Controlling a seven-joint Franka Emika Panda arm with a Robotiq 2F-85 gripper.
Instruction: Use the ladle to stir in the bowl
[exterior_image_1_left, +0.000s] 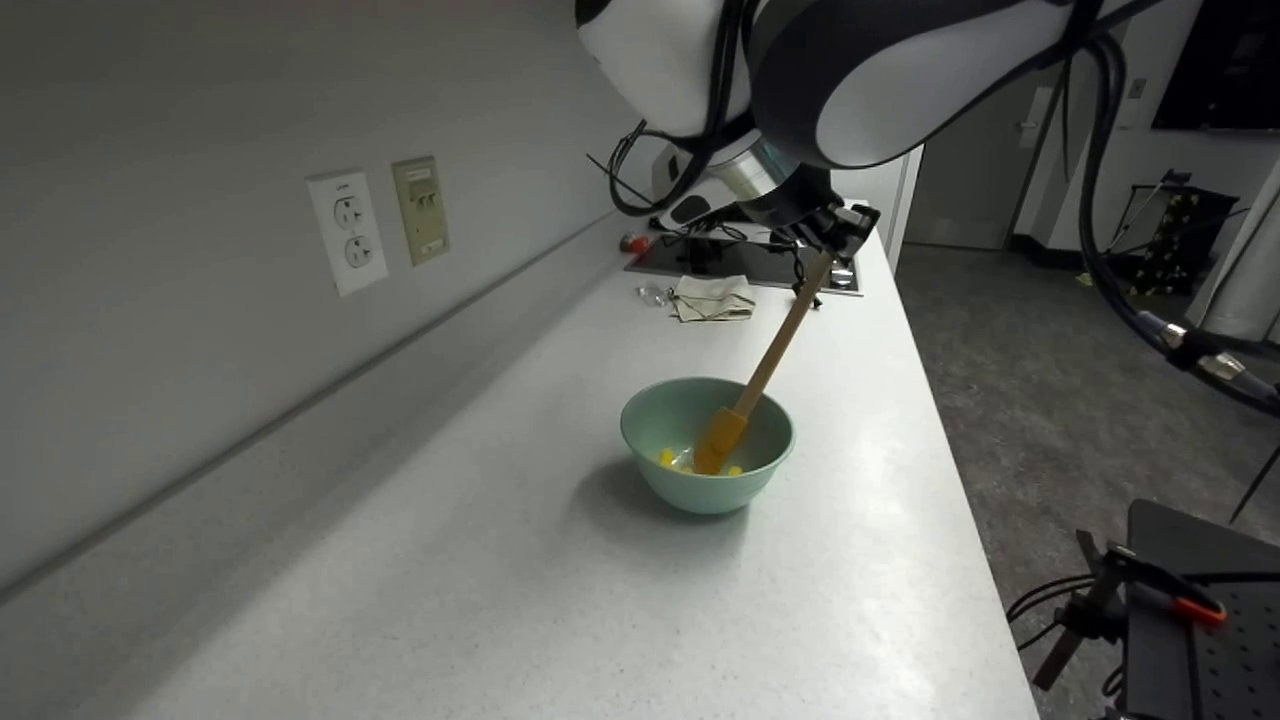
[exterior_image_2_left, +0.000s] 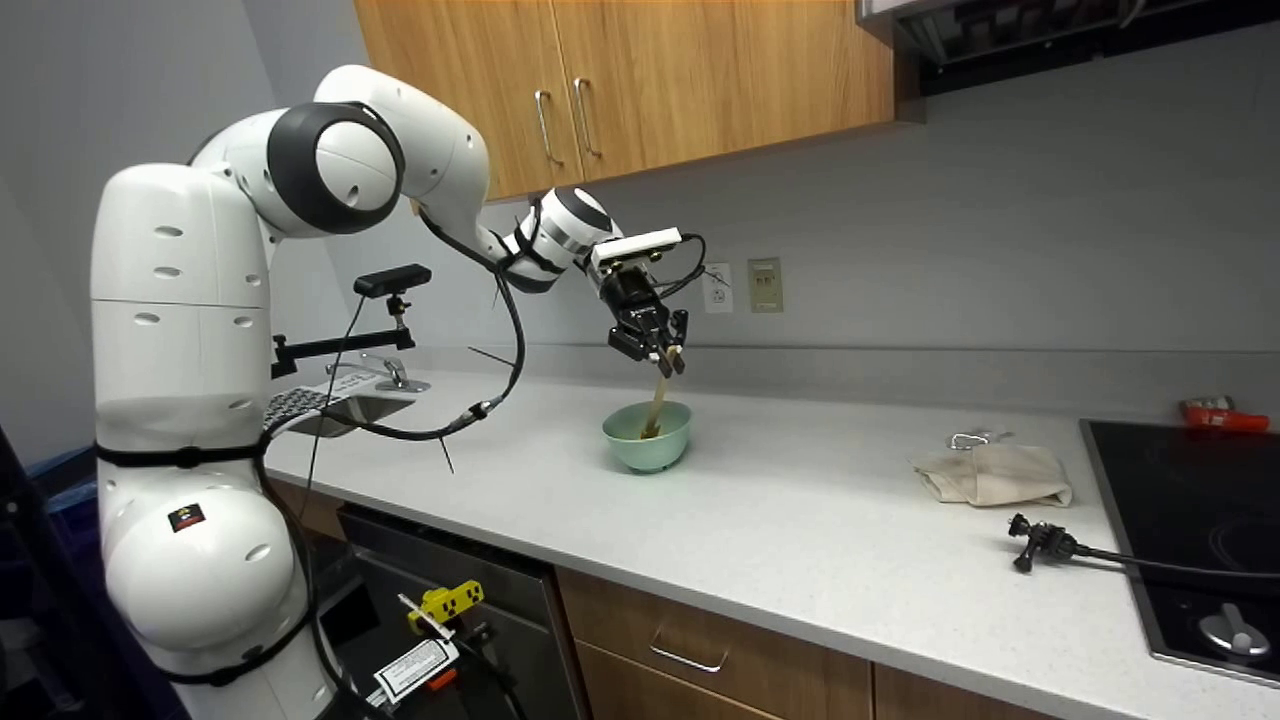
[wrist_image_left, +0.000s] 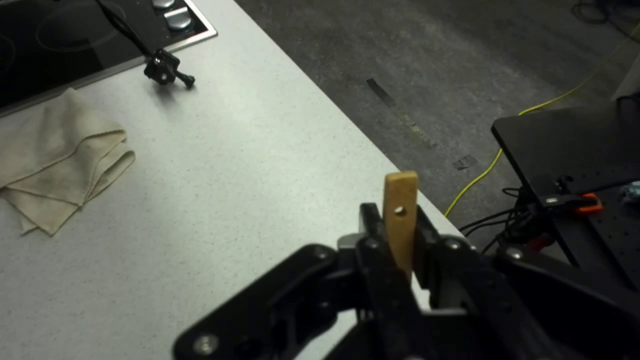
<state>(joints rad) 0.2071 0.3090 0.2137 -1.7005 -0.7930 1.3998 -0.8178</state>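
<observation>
Grasp and insertion look done: we see the wooden-handled spatula tilted, yellow head low among yellow pieces, in the mint-green bowl on the counter. Whether stirring has begun or is all left, we cannot tell. Our end effector clamps the handle near its top, jaws only its thickness apart.

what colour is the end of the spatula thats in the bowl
Orange-yellow; the spatula's flat head shows best in an exterior view.
</observation>
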